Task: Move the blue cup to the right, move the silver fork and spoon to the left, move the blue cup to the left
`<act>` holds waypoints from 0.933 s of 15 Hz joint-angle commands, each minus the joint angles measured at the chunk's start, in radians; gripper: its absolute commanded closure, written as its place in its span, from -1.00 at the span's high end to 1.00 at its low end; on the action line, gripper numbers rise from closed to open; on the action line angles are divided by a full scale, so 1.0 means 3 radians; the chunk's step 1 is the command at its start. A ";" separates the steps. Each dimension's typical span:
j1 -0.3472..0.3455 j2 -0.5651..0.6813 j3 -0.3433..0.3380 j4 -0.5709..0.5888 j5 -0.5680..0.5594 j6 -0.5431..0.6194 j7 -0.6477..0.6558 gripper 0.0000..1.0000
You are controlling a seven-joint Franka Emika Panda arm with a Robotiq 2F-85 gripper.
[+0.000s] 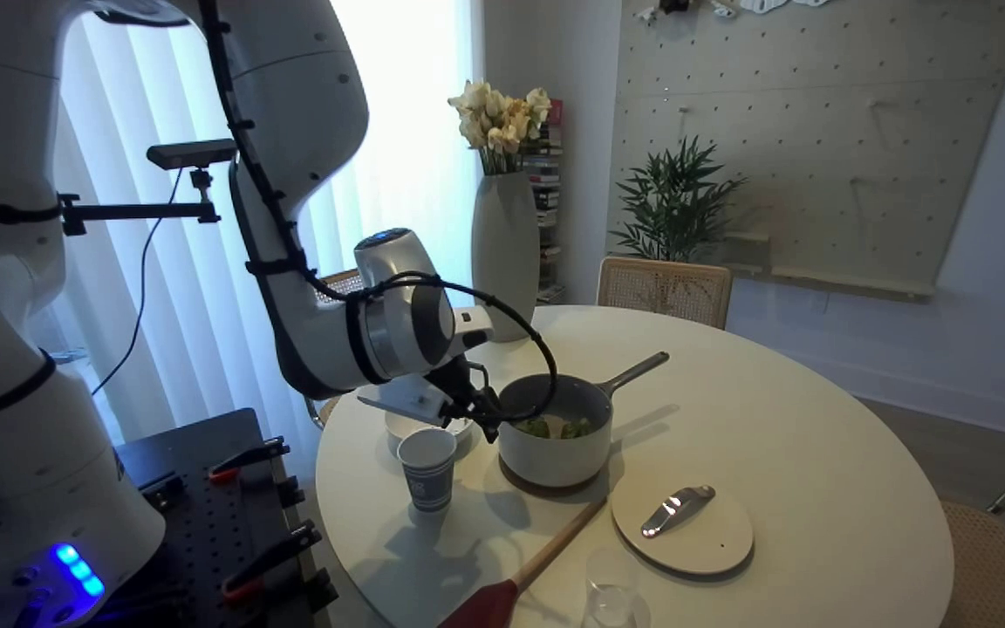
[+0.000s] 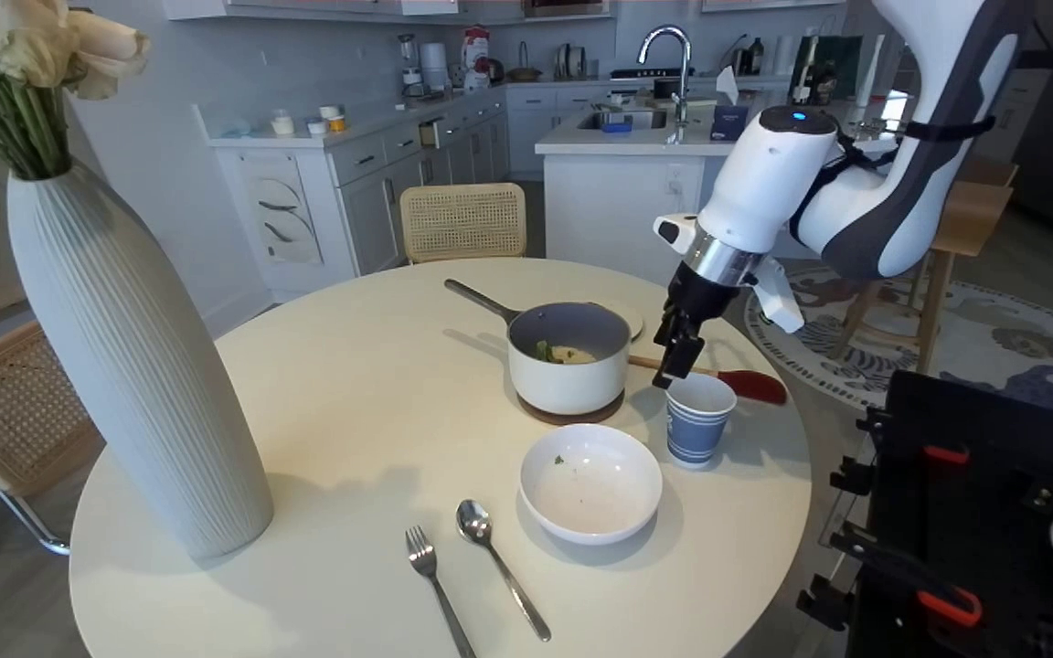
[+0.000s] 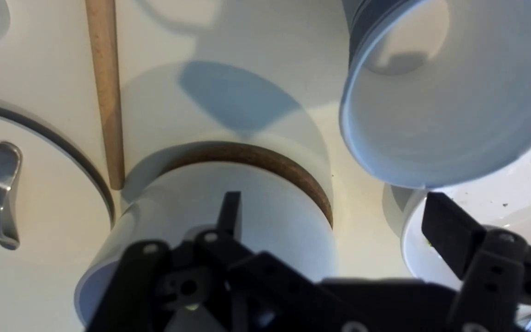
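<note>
In both exterior views the blue cup stands upright, a blue paper cup with a white inside. Its wide mouth fills the upper right of the wrist view. My gripper is open there, its fingers spread wide with nothing between them. Seen from outside, the gripper hangs at rim height close beside the cup, on the pot's side; whether it touches the rim I cannot tell. The silver fork and spoon lie side by side on the table in an exterior view.
A white pot with food sits on a brown trivet near the cup. Close by are a white bowl, a red-headed spatula, the pot's lid and a clear glass. A tall white vase holds flowers.
</note>
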State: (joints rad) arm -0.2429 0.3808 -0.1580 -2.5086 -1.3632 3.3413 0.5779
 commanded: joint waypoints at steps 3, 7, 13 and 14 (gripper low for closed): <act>-0.0230 0.0019 0.0258 -0.0157 0.0756 0.0017 -0.0773 1.00; -0.0213 0.0028 0.0270 -0.0210 0.1053 0.0017 -0.1076 1.00; -0.0205 0.0028 0.0268 -0.0211 0.1055 0.0016 -0.1076 1.00; -0.0205 0.0028 0.0266 -0.0211 0.1055 0.0016 -0.1076 1.00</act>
State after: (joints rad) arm -0.3099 0.3975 -0.0869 -2.5360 -1.2020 3.3425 0.4005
